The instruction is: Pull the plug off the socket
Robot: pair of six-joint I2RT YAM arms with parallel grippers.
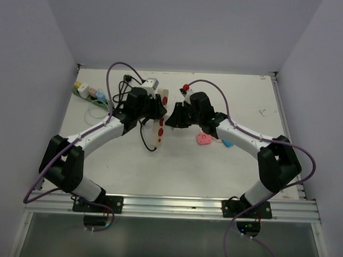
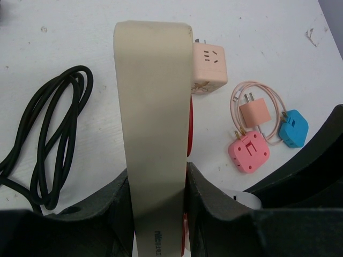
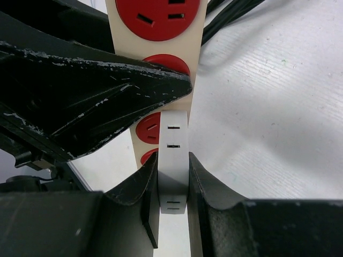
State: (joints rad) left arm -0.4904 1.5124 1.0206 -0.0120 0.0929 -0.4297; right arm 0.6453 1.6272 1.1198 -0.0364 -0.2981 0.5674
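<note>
The socket is a long cream power strip (image 1: 160, 123) with red round outlets and a black cord (image 2: 53, 144). It is turned on its side. My left gripper (image 2: 157, 171) is shut across the strip's body (image 2: 153, 96). My right gripper (image 3: 173, 160) is shut on a white plug (image 3: 173, 139) that sits against the strip's red outlets (image 3: 158, 19). In the top view the two grippers meet at the strip's middle, left (image 1: 155, 112) and right (image 1: 173, 118), and hide the plug. A peach cube adapter (image 2: 209, 67) sits at the strip's far end.
A pink adapter (image 2: 248, 151), a blue adapter (image 2: 293, 128) and a peach charger with a looped cable (image 2: 254, 111) lie right of the strip. A green strip with small coloured adapters (image 1: 88, 92) lies at the back left. Walls close three sides.
</note>
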